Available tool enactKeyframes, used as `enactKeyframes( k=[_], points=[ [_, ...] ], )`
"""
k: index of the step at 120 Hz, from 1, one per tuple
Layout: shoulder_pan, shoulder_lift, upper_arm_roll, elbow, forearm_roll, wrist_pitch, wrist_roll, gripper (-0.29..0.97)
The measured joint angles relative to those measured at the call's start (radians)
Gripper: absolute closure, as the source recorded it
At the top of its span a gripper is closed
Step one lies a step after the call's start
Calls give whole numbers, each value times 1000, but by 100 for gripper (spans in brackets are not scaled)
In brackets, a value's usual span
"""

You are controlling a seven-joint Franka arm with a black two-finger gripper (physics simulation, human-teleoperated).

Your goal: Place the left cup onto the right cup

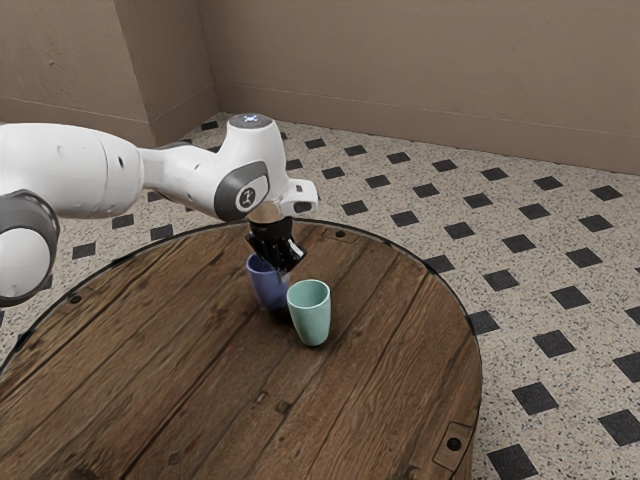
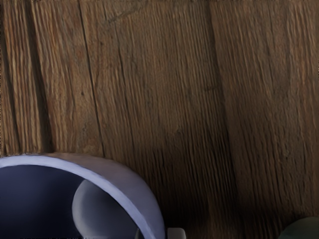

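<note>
Presently the tool [image 1: 272, 250] is lowered onto the rim of the blue cup [image 1: 264, 285], at about three to four o'clock on it. Whether it is spread or pinching the wall cannot be told. The blue cup, the one to be moved, appears to rest on the round wooden desk [image 1: 180, 400]. The green cup [image 1: 309, 312] is stood just beside it at about four o'clock. With so little room between them, the green cup could be knocked over if the blue one is swung across before being raised clear. A cup taken by one side of its rim may also tilt and be set down askew. Tiled floor [image 1: 520, 240] is seen around the desk. Only the green cup's own rim stands in the way.
</note>
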Motion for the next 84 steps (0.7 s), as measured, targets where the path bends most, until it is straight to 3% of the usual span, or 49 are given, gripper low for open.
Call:
enactKeyframes(
  k=[84],
  points=[
    [-18, -176, -11, -8, 26, -126, -16, 78]
  ],
)
